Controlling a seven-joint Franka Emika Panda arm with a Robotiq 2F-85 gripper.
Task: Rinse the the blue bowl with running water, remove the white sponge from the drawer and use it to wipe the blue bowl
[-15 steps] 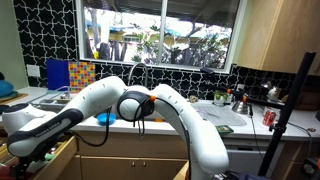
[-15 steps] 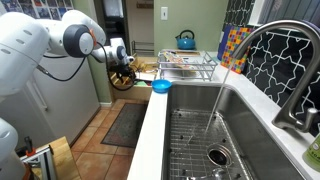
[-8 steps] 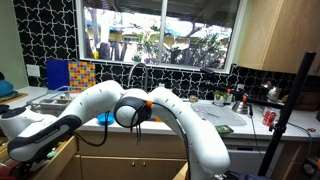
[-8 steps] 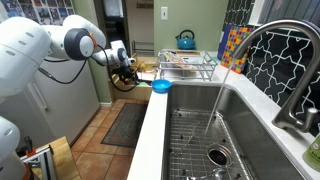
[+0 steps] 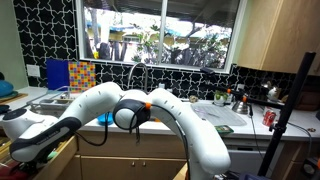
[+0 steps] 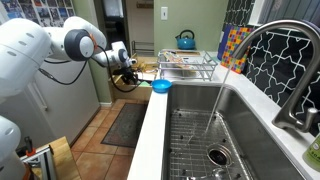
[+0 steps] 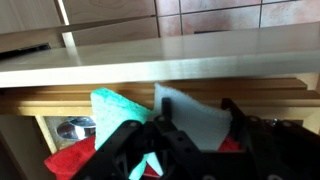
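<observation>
White rectangular sponge (image 7: 195,112) sits in the tan wooden drawer (image 5: 62,152) within your gripper (image 7: 190,150), clamped or loose you cannot tell, so lifting may drop it or clip the desk lip (image 7: 150,60) above, where the round blue bowl (image 6: 161,86) rests.

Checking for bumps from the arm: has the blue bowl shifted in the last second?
No. In an exterior view the blue bowl holds the same spot on the counter edge, just in front of the dish rack.
</observation>
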